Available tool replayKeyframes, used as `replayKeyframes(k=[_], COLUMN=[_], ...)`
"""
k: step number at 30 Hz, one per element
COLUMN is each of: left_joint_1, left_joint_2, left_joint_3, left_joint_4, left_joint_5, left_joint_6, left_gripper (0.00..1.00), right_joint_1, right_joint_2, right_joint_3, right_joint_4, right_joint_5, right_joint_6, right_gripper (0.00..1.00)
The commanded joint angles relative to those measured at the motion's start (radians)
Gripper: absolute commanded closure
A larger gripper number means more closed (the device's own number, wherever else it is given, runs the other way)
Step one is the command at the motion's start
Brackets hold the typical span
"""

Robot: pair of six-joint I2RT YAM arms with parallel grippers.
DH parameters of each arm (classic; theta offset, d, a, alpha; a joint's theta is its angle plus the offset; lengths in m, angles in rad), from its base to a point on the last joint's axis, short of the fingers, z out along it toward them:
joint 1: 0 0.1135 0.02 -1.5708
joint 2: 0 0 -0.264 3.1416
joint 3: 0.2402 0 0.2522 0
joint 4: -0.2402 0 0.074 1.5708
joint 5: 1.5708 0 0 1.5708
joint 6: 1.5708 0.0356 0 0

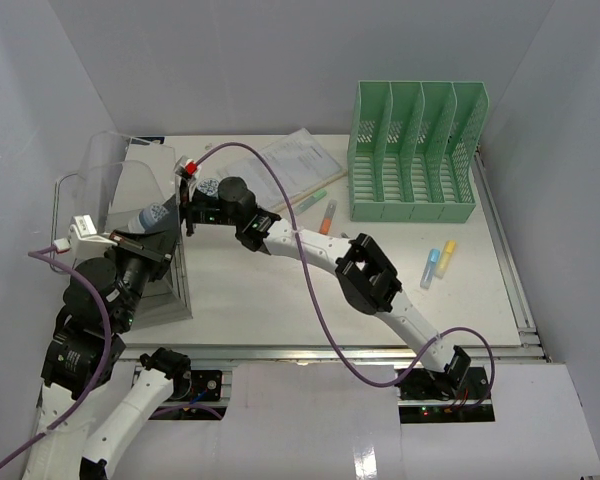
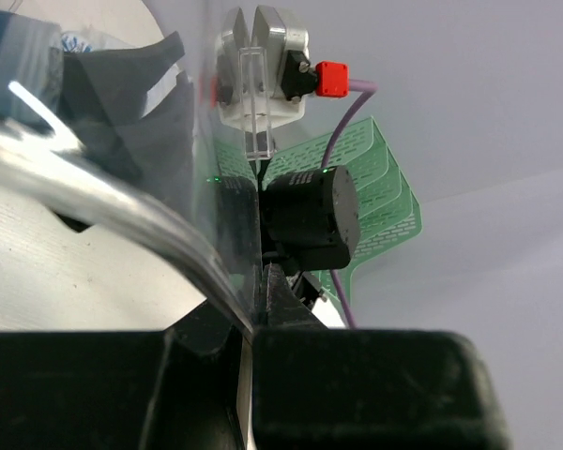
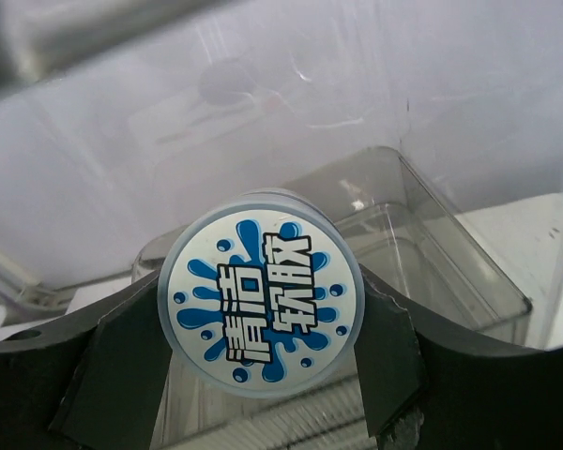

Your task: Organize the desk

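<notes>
Desk [image 1: 280, 300] spreads white beneath both arms. Rack [image 1: 412, 150] stands at its far right corner. Papers [image 1: 300, 160] lie beside the rack along the far edge, with a pen [image 1: 315, 197] and marker [image 1: 327, 217] just in front. Two highlighters [image 1: 436, 264] lie toward the right edge. Bin [image 1: 110, 170], clear, sits at the left edge. Left gripper [image 2: 255, 300] is pinched tight on the bin's wall. Right gripper [image 3: 261, 361], jaws wide, clamps a round blue-and-white tub [image 3: 261, 298] right at the bin.
</notes>
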Motion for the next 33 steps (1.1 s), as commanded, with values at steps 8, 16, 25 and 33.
replayKeyframes(k=[8, 16, 25, 33], left_joint_1=[-0.005, -0.007, -0.006, -0.007], left_joint_2=[-0.017, -0.011, -0.013, -0.023], left_joint_3=[-0.006, 0.008, 0.014, -0.03], left_joint_4=[0.059, 0.066, 0.064, 0.078], left_joint_5=[0.033, 0.036, 0.048, 0.067], left_joint_6=[0.015, 0.017, 0.018, 0.004], left_gripper=[1.0, 1.0, 1.0, 1.0], right_joint_1=[0.011, -0.061, -0.142, -0.152], right_joint_2=[-0.012, -0.084, -0.07, 0.049], right_joint_3=[-0.03, -0.114, -0.024, 0.033], right_joint_4=[0.162, 0.165, -0.292, -0.358], right_joint_5=[0.113, -0.039, 0.223, 0.401], right_joint_6=[-0.21, -0.192, -0.358, -0.465], right_gripper=[0.05, 0.02, 0.03, 0.1])
